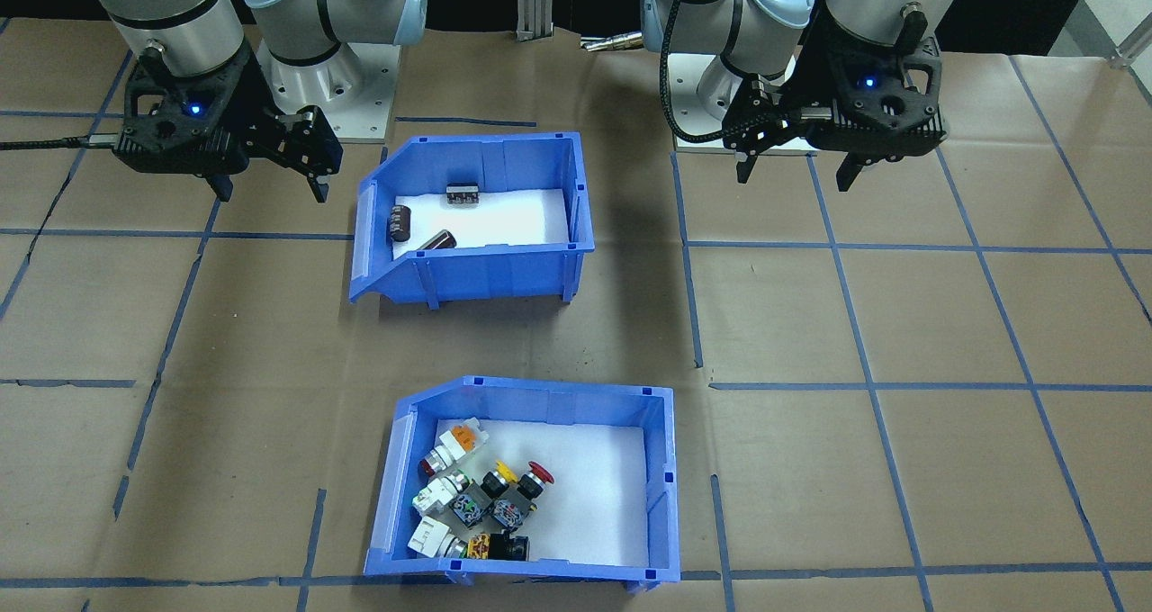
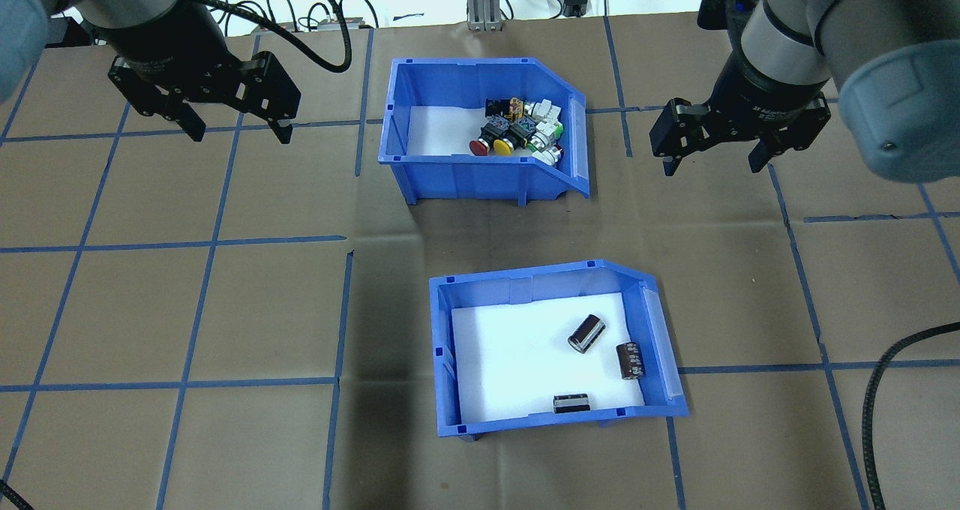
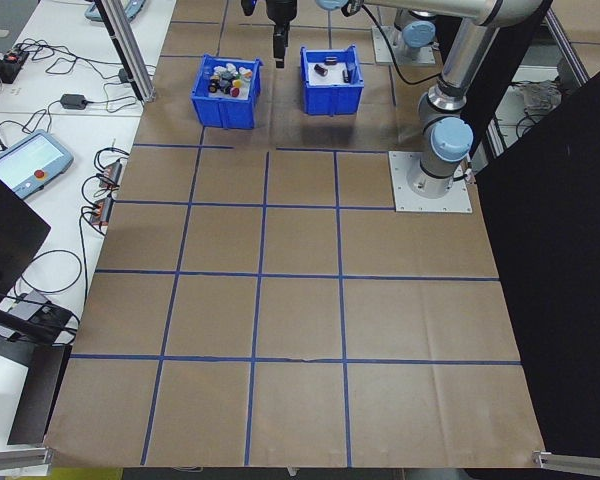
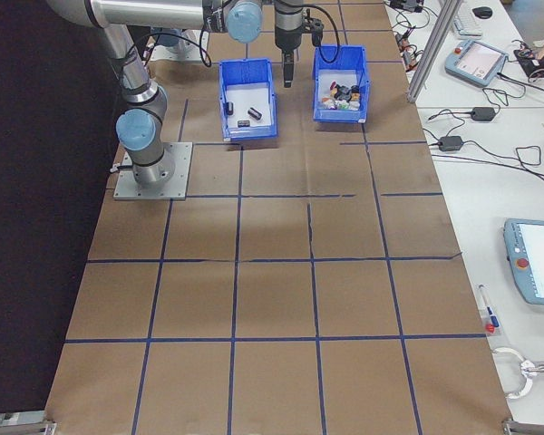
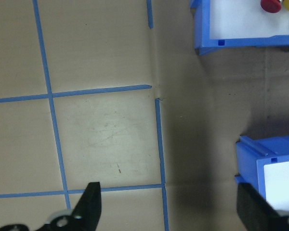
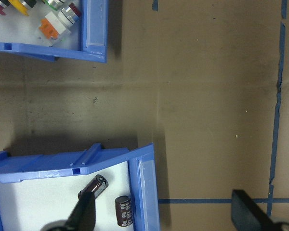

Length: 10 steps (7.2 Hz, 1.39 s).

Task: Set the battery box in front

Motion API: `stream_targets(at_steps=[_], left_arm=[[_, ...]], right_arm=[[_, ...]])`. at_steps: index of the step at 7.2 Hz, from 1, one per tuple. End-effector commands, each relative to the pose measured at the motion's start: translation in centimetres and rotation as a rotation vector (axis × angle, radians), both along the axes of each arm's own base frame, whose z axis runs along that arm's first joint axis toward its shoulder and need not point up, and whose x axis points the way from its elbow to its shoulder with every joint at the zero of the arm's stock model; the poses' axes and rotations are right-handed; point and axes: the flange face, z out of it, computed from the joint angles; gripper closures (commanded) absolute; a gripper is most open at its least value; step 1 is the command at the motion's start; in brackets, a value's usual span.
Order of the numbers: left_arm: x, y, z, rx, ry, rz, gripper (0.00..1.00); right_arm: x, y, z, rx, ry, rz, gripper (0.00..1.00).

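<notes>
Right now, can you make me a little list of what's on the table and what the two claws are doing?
battery box: blue bin, nearer the robot, three dark cells on its white liner
switch box: blue bin, farther from the robot, with colourful push-buttons
left claw: open, empty, above bare table, touching neither box
right claw: open, empty, above bare table, beside the battery box
table: brown paper with blue tape grid

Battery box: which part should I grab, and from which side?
Probably pinch the battery box's tall upright wall on the robot's left, coming straight down with the open left gripper. The opposite side slopes low, and the cells lie near it.
</notes>
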Motion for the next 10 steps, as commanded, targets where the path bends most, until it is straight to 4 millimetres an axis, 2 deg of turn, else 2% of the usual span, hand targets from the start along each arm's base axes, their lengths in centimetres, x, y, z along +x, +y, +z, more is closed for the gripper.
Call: stream_targets(at_steps=[1, 2, 3, 4, 5, 6, 7, 8, 9, 10], left_arm=[[0.0, 0.0, 0.0, 0.000, 0.000, 0.000, 0.00], [0.0, 0.0, 0.0, 0.000, 0.000, 0.000, 0.00], [0.0, 0.0, -0.2, 0.004, 0.001, 0.000, 0.00], [0.0, 0.2, -0.3, 0.006, 0.001, -0.002, 0.00], [-0.1, 0.3, -0.3, 0.006, 0.003, -0.002, 0.00], [-0.3, 0.4, -0.3, 0.006, 0.003, 0.006, 0.00], [-0.6, 0.7, -0.2, 0.004, 0.003, 0.044, 0.00], [-0.9, 1.9, -0.7, 0.017, 0.007, 0.158, 0.00], [-1.7, 4.3, -3.2, 0.070, 0.079, 0.269, 0.00], [-2.1, 6.5, -4.6, 0.098, 0.116, 0.384, 0.00]], right_arm=[[0.0, 0.1, 0.3, -0.002, -0.001, 0.001, 0.00], [0.1, -0.1, 0.5, -0.008, -0.005, 0.037, 0.00], [0.3, -1.1, 0.8, -0.016, -0.002, 0.204, 0.00], [0.5, -3.1, 0.6, -0.004, 0.004, 0.246, 0.00], [1.7, -5.9, 0.7, -0.006, -0.004, 0.296, 0.00], [3.6, -8.8, 0.3, -0.005, 0.005, 0.442, 0.00], [5.6, -11.0, -0.2, -0.008, 0.011, 0.511, 0.00], [8.6, -12.6, -1.1, -0.010, 0.014, 0.597, 0.00], [11.7, -13.8, -1.9, -0.016, 0.033, 0.731, 0.00], [14.4, -14.8, -2.8, -0.012, 0.043, 0.853, 0.00]])
